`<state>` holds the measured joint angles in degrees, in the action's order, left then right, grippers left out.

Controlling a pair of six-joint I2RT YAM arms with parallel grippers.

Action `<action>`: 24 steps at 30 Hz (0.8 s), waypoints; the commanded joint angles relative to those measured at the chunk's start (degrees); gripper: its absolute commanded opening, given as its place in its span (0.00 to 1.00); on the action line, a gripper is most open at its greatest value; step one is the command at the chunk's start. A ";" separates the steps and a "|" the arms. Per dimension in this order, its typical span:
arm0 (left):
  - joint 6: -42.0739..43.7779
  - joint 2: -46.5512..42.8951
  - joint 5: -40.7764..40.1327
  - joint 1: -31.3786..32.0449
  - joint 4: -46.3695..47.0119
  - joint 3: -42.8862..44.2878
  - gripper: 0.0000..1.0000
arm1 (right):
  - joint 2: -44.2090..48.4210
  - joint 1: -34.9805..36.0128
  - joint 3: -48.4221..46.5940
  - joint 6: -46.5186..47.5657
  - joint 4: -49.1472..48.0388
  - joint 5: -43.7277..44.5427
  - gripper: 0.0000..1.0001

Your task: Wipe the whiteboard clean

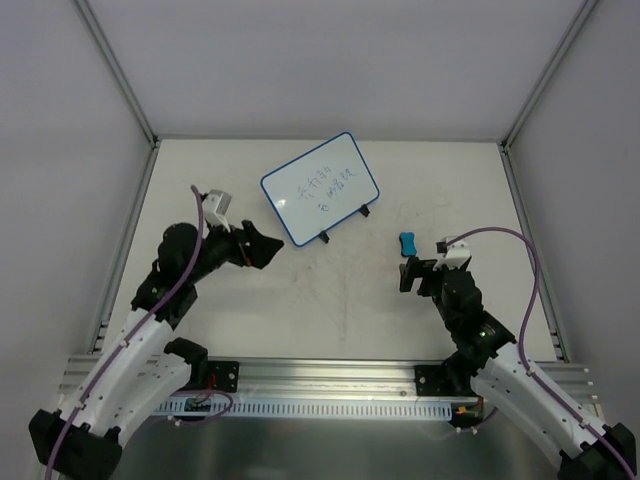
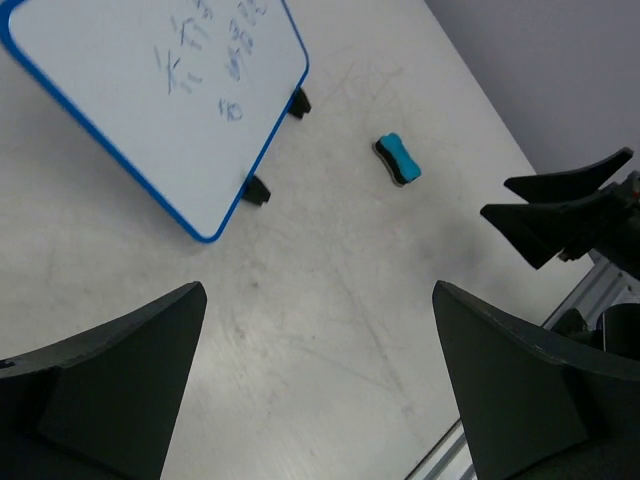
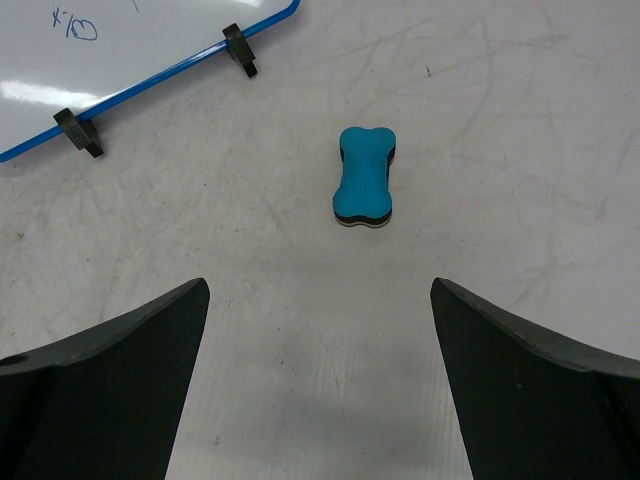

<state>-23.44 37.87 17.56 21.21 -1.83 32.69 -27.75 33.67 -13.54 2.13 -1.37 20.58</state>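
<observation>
Clearly your open, empty right hand (image 3: 318, 295) sits nearest the eraser (image 3: 363, 177), which lies lengthwise just ahead of it, the whiteboard (image 3: 130, 45) farther off to its left.

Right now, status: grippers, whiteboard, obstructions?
Left gripper, right gripper open, empty. Blue-rimmed white whiteboard marked, untouched. Blue bone-shaped eraser before right gripper, unobstructed.
</observation>
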 commanded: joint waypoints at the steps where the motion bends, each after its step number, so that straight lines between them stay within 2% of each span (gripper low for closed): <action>1: 6.91 8.35 6.94 -2.82 -3.96 10.62 0.99 | 0.33 -0.10 -1.93 -0.46 -1.18 1.13 0.99; 2: 7.18 10.02 9.13 -4.58 -5.45 15.17 0.99 | 0.24 -0.10 -1.93 -0.37 -1.18 0.96 0.99; 4: 5.78 13.80 15.80 -9.76 -5.56 18.63 0.99 | 0.06 -0.10 -1.93 -0.20 -1.27 0.87 0.99; 5: 5.25 15.12 21.40 -14.66 -5.47 21.60 0.99 | 0.06 -0.10 -1.93 -0.20 -1.27 0.61 0.99; 8: 5.77 20.39 31.17 -20.75 -5.56 27.66 0.99 | 0.24 -0.10 -1.93 -0.20 -1.36 0.43 0.99; 10: 5.78 25.48 36.64 -22.78 -5.56 30.93 0.99 | 0.15 -0.10 -1.84 -0.11 -1.53 0.34 0.99; 11: 5.60 27.85 42.93 -23.58 -5.56 34.43 0.99 | 0.06 -0.10 -1.84 -0.20 -1.62 0.17 0.99; 15: 3.05 43.03 56.05 -23.67 -5.65 44.02 0.99 | -0.29 -0.18 -1.75 0.07 -1.89 -0.01 0.99; 18: 3.49 50.69 59.68 -24.20 -5.65 48.51 0.99 | -0.12 -0.10 -1.75 0.07 -1.89 -0.01 0.99; 24: 5.42 59.76 57.24 -24.73 -5.82 53.36 0.99 | 1.99 -0.10 -0.79 -0.11 -1.97 0.34 0.99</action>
<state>-20.03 95.98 70.81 -2.76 -7.27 82.19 -27.05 33.67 -13.54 2.17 -1.41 20.29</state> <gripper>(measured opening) 0.990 0.989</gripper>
